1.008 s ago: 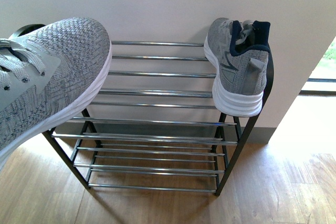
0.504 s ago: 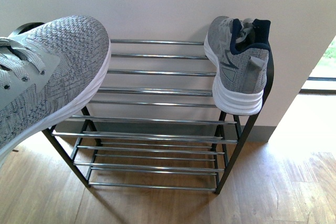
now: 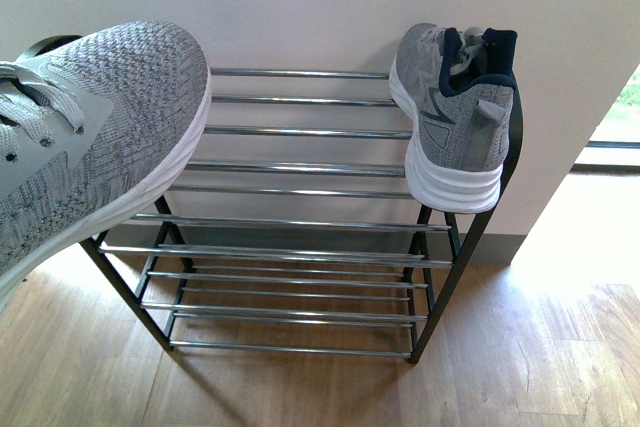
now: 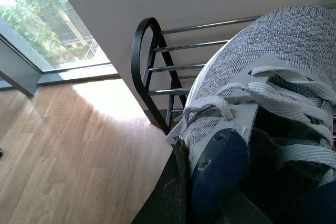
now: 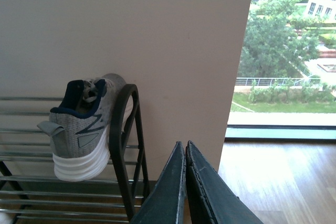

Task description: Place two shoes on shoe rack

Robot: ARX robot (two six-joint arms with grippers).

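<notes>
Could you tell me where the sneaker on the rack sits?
In the front view, the placed sneaker sits on the top tier of the shoe rack, at its right end, toe toward the wall.

We are looking at the near sneaker (image 3: 95, 147) hanging large over the left end of the shoe rack (image 3: 300, 168), its toe tilting up toward the wall. The far sneaker (image 3: 455, 117) is resting on the top rods at the right end, its heel facing us.
</notes>
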